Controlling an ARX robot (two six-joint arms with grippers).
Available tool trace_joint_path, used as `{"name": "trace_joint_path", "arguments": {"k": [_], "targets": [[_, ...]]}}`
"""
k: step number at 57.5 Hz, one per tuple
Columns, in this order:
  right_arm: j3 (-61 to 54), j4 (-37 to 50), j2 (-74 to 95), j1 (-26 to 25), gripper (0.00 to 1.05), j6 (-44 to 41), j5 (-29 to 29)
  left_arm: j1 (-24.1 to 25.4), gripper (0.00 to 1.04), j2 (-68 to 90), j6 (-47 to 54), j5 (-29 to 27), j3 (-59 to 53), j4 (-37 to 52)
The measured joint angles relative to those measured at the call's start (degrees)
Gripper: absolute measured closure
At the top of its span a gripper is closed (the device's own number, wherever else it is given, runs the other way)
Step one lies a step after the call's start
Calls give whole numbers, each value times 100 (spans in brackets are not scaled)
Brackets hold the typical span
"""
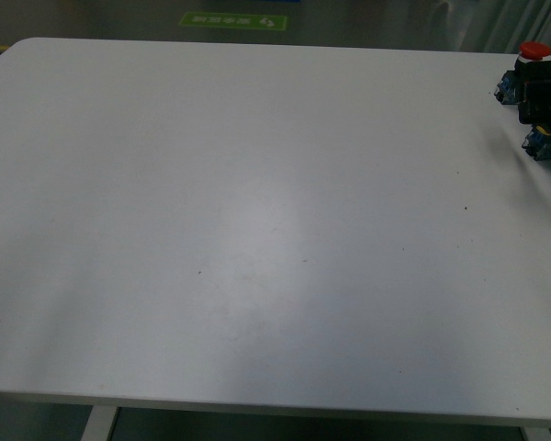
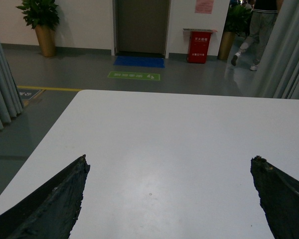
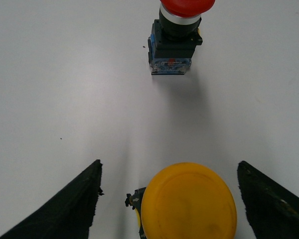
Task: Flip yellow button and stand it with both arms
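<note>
In the right wrist view the yellow button (image 3: 188, 201) fills the space between my right gripper's open fingers, its round cap facing the camera. A bit of its dark body (image 3: 133, 201) shows at one side. My right gripper (image 3: 169, 166) is open around it, and its fingers (image 3: 65, 209) do not touch the cap. The red-capped button (image 3: 174, 40) stands upright further off on the table. My left gripper (image 2: 169, 159) is open and empty over bare white table. In the front view only blue-black button bodies (image 1: 542, 142), the red cap (image 1: 533, 50) and my right gripper's black fingers show at the far right edge.
The white table (image 1: 257, 230) runs to a rounded far left corner. Beyond it are grey floor, curtains (image 2: 289, 50), a red box (image 2: 198, 46), potted plants (image 2: 42, 20) and a person walking (image 2: 256, 30). The table's right edge is close to the buttons.
</note>
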Motion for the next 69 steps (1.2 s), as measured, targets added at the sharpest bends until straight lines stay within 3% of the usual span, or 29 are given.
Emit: {"name": "trace_joint_path", "arguments": {"k": [6, 29, 42, 51, 58, 63, 69], "targets": [[0, -4, -31, 0, 5, 24, -33, 0, 7, 2, 0, 0, 0, 0], [-111, -26, -684, 26, 7, 413, -612, 0, 7, 2, 0, 0, 0, 0], [-1176, 601, -1998, 83, 7, 1176, -1259, 0, 7, 2, 0, 2, 0, 0], [-1628, 817, -2656, 103, 7, 1436, -1307, 0, 7, -4, 0, 2, 0, 0], [-2651, 3077, -2649, 186, 27, 935, -479, 0, 7, -2, 0, 0, 0, 0], [-3370, 3851, -2924, 221, 42, 761, -424, 0, 7, -2, 0, 0, 0, 0], [-4000, 4159, -3447, 262, 59, 680, -380, 0, 7, -2, 0, 0, 0, 0]]}}
